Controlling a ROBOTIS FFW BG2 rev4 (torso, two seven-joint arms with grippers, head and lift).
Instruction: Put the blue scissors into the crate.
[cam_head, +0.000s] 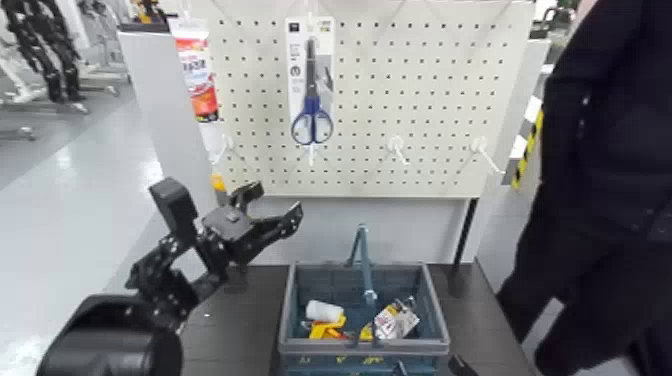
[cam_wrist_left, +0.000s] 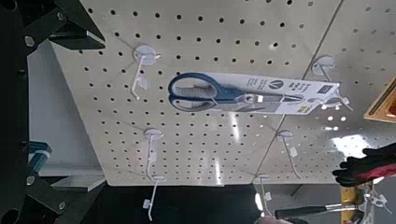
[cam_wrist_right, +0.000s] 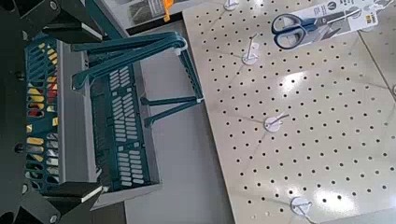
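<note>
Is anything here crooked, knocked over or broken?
Nothing stands out. The blue scissors hang straight on the pegboard, the crate sits square below it, and the left hand hovers open between them.

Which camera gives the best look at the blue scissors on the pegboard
The left wrist view: the blue scissors fill mid-frame, whole card visible. The head view shows them smaller, hanging upright on the pegboard. The right wrist view catches them near a corner.

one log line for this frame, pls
scissors: blue scissors hanging on pegboard | left tool: open, raised below them, not touching | right tool: open, by the crate | crate: below, scissors absent
</note>
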